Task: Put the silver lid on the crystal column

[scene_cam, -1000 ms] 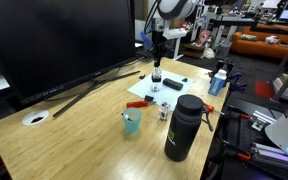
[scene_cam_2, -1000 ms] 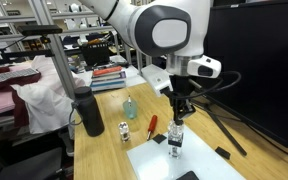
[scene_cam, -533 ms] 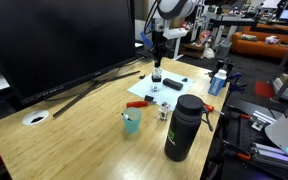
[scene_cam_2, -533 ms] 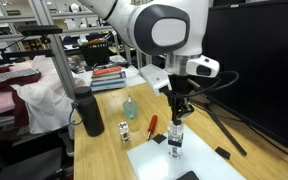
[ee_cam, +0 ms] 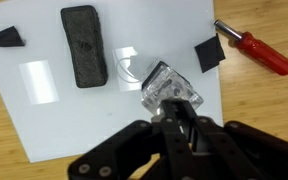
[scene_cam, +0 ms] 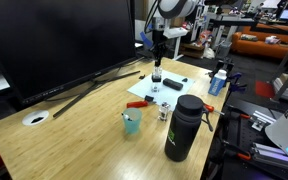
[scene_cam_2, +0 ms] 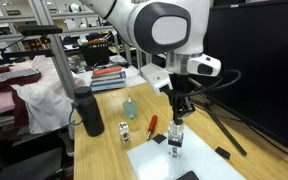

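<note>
The crystal column (ee_cam: 169, 87) is a small clear faceted piece standing on a white sheet (ee_cam: 44, 110); both exterior views show it too (scene_cam: 156, 80) (scene_cam_2: 174, 142). My gripper (ee_cam: 174, 108) hangs straight down over it, with its fingers shut right at the column's top (scene_cam: 157, 66) (scene_cam_2: 176, 122). Between the fingertips shows only a thin silvery sliver, which I take for the silver lid; most of it is hidden by the fingers. Whether the lid touches the column I cannot tell.
On the sheet lie a black eraser block (ee_cam: 82, 45) and two small black pieces (ee_cam: 6, 38) (ee_cam: 207, 53), and beside it a red screwdriver (ee_cam: 254, 48). A teal cup (scene_cam: 132, 122), a tall black bottle (scene_cam: 183, 128) and a small clear object (scene_cam: 165, 111) stand nearby. A large monitor (scene_cam: 54, 40) looms behind.
</note>
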`<action>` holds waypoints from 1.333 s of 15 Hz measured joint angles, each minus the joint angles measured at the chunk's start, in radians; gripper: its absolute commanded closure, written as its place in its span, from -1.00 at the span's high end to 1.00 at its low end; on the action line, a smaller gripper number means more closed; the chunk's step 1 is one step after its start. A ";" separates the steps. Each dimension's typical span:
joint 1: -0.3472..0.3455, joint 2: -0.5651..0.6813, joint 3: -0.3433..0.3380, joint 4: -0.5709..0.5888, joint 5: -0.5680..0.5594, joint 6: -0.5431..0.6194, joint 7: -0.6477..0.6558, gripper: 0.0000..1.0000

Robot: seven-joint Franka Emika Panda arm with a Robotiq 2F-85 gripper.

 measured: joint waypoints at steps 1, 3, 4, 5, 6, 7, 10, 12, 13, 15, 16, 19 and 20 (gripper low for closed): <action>0.000 -0.003 0.000 0.000 0.000 0.000 0.000 -0.94; 0.000 -0.008 0.001 -0.001 0.000 0.000 0.000 -0.94; 0.000 -0.009 0.001 -0.001 0.000 0.000 0.000 -0.94; 0.000 -0.010 0.001 -0.003 0.000 -0.001 0.000 -0.94; 0.000 -0.010 0.001 -0.004 0.000 -0.001 0.000 -0.94; 0.000 -0.010 0.001 -0.005 0.000 -0.001 0.000 -0.94; 0.000 -0.010 0.001 -0.009 0.000 -0.001 0.000 -0.94; 0.000 -0.010 0.001 -0.012 0.000 -0.001 0.000 -0.94; 0.000 -0.010 0.000 -0.014 0.000 -0.001 0.000 -0.94; -0.001 -0.010 -0.001 -0.019 0.001 -0.001 0.000 -0.94; -0.002 -0.010 -0.001 -0.022 0.002 -0.001 0.000 -0.94; -0.003 -0.010 -0.001 -0.023 0.009 -0.001 0.000 -0.94; -0.003 -0.010 -0.001 -0.023 0.011 -0.001 0.000 -0.94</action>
